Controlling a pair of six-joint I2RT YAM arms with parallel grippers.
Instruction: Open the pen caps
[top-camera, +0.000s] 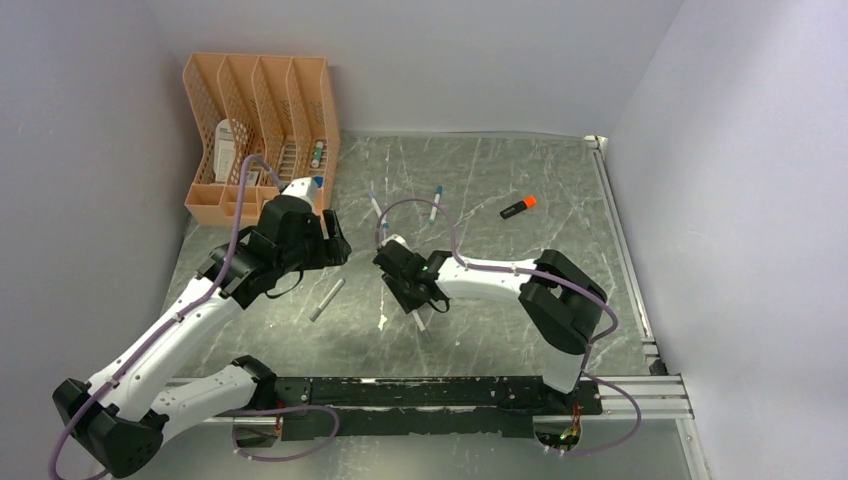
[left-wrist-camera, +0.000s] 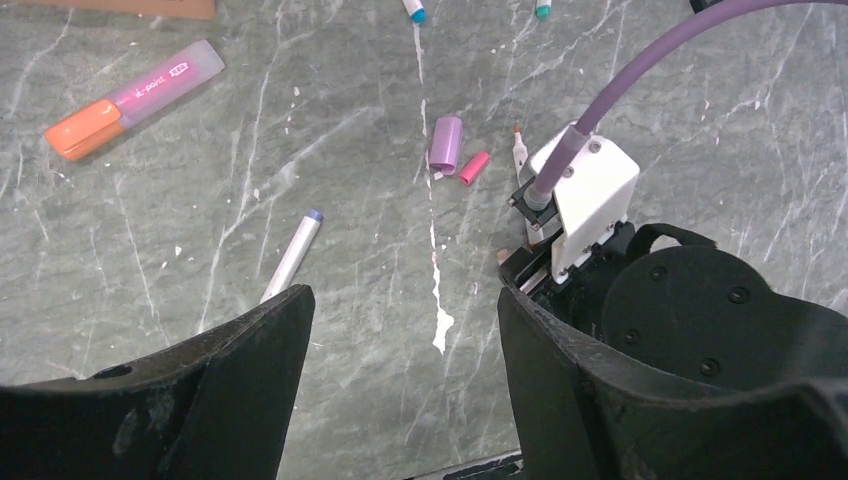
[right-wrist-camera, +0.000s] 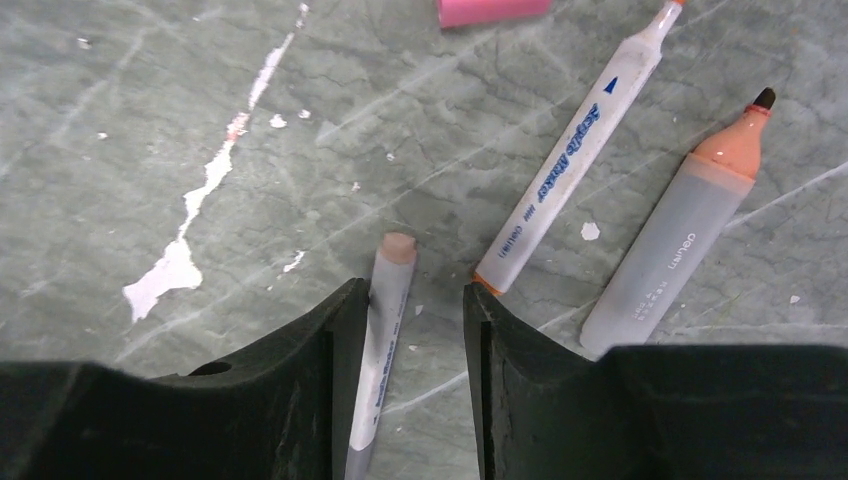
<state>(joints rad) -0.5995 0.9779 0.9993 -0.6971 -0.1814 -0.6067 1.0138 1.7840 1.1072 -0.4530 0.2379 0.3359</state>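
Observation:
Two loose pen caps lie side by side on the table, a purple cap (left-wrist-camera: 446, 143) and a pink cap (left-wrist-camera: 474, 167); the pink cap (right-wrist-camera: 490, 9) also shows at the top edge of the right wrist view. My left gripper (left-wrist-camera: 402, 300) hangs open over bare table, nothing between its fingers. My right gripper (right-wrist-camera: 412, 292) is low over the table with its jaws apart. A thin white pen with a pale pink end (right-wrist-camera: 385, 320) lies between them against the left finger, clear of the right one. In the top view the left gripper (top-camera: 333, 242) and right gripper (top-camera: 403, 282) are close together.
A white pen with blue print (right-wrist-camera: 565, 165) and a grey marker with a bare orange tip (right-wrist-camera: 675, 240) lie right of my right gripper. Also here: a grey pen (left-wrist-camera: 293, 255), a pink highlighter with an orange cap (left-wrist-camera: 130, 95), a black marker (top-camera: 518, 207), and an orange organiser (top-camera: 260, 130) at the back left.

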